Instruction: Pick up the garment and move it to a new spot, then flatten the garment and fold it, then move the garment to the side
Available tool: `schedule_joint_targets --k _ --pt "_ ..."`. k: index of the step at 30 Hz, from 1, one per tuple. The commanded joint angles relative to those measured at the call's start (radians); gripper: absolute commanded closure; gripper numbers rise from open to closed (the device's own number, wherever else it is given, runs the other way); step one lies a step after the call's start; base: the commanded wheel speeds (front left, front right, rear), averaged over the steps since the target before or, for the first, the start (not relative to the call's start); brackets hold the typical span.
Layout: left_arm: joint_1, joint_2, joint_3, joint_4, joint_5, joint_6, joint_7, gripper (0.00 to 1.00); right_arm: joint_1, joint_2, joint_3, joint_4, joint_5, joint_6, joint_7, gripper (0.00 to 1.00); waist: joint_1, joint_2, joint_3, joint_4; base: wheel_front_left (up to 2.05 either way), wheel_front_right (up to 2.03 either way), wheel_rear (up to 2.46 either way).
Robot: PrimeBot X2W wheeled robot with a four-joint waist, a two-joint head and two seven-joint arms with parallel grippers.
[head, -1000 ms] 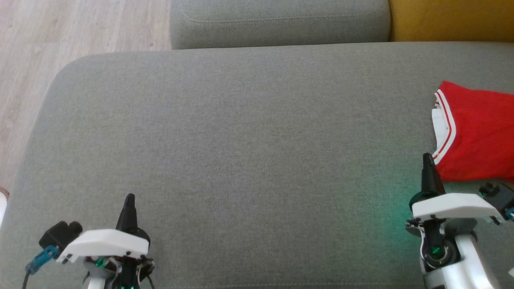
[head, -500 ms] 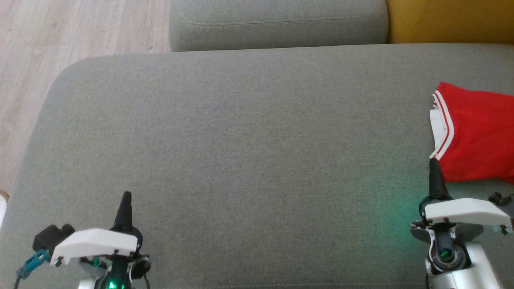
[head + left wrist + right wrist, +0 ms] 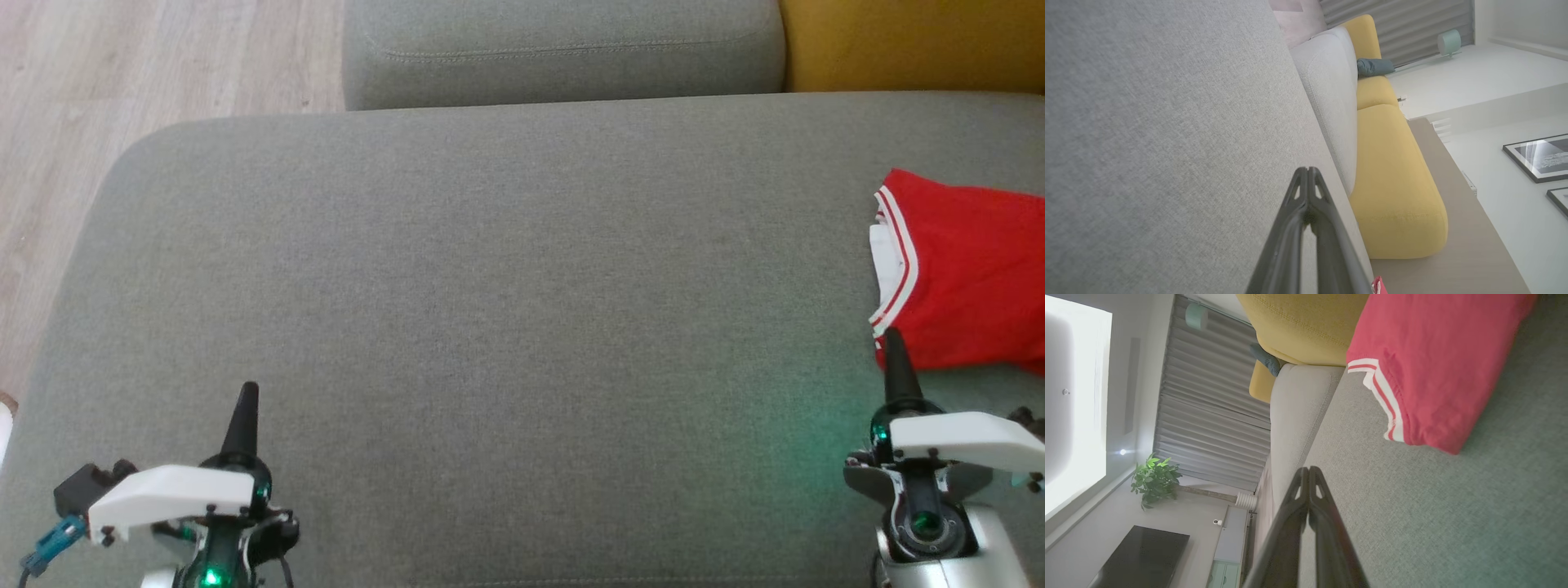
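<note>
Field notes, seat as reference.

- Red garment (image 3: 967, 278) with white striped trim lies in a compact, flat block at the right-hand end of the grey sofa seat (image 3: 490, 286). It runs out of the head view past the seat's right side. It looks folded already.
- Left jaws: clenched tip to tip, nothing between them, over the seat's near left part.
- Right jaws: clenched too, empty, over the seat's near right part. In the head view the tip overlaps the garment's near corner. The right wrist view shows bare seat fabric between tip and cloth, so no contact.

Change over the last second:
- The left arm has drifted slightly leftward in the head view, and the right one has slid a little rightward.
- The whole head view has shifted as well: the grey back cushion (image 3: 563, 49) sits slightly lower. That is my head moving.
- The garment has not budged on the seat.

Reading: with the cloth parked aside and both arms empty, I judge the last step done. Nothing left but to settle at rest.
</note>
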Motion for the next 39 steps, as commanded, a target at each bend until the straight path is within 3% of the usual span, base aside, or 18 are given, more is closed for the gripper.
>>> schedule_joint_targets --k 1,32,39 --pt "-0.055 0.013 0.032 -0.040 -0.025 -0.011 0.008 1.00 -0.023 -0.005 0.009 -0.046 0.030 0.005 0.007 1.00 0.0000 0.0000 -0.001 0.000 0.00 0.00 0.00" --pt "-0.062 0.017 0.097 -0.076 -0.361 -0.066 0.099 1.00 0.033 -0.006 -0.029 -0.150 0.398 0.007 0.099 1.00 0.0000 0.0000 -0.017 -0.007 0.00 0.00 0.00" --pt "-0.062 0.017 0.101 -0.078 -0.378 -0.068 0.104 1.00 0.036 -0.006 -0.031 -0.155 0.416 0.007 0.103 1.00 0.0000 0.0000 -0.018 -0.007 0.00 0.00 0.00"
